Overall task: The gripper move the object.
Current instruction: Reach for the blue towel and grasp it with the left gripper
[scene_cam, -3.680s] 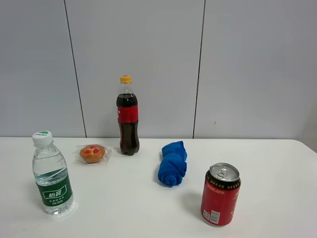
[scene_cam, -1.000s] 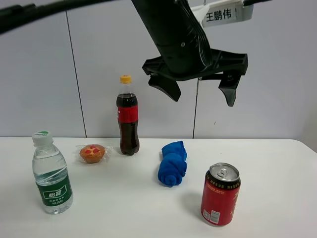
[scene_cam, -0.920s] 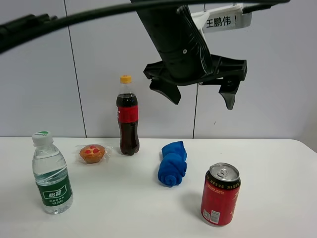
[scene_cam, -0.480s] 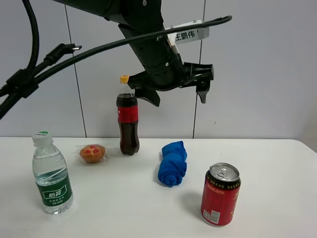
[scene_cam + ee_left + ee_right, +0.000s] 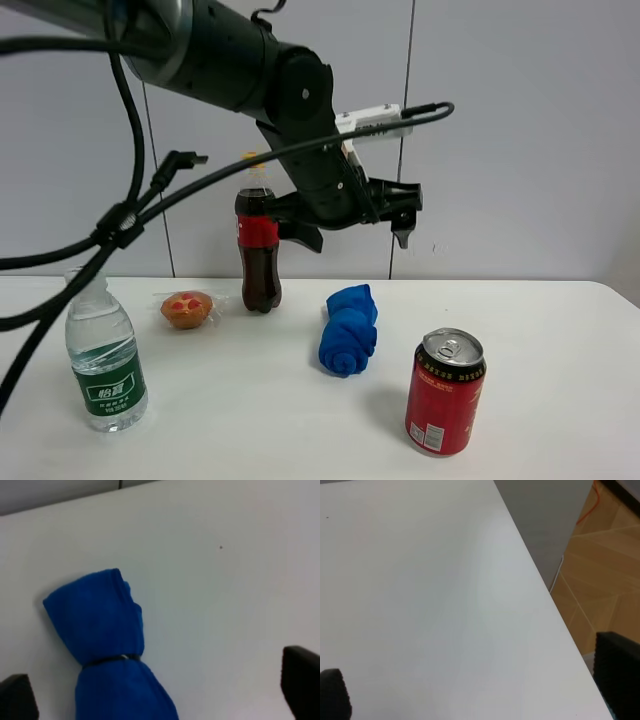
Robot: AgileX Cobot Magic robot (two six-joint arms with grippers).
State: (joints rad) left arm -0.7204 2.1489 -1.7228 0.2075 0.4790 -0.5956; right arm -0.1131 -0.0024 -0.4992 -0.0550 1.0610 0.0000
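A rolled blue towel lies on the white table, mid-table. In the left wrist view the towel sits below and between the two dark fingertips. My left gripper is open and empty, hanging in the air above the towel and apart from it; it also shows in the left wrist view. My right gripper is open and empty over bare table near the table's right edge; it does not show in the exterior view.
A cola bottle stands behind, just left of the left gripper. A wrapped pastry lies left of it. A water bottle stands front left, a red can front right. The right wrist view shows wooden floor beyond the table edge.
The left arm has swung in from above and come down, so its open gripper now hangs lower, over the blue towel. The objects have not moved.
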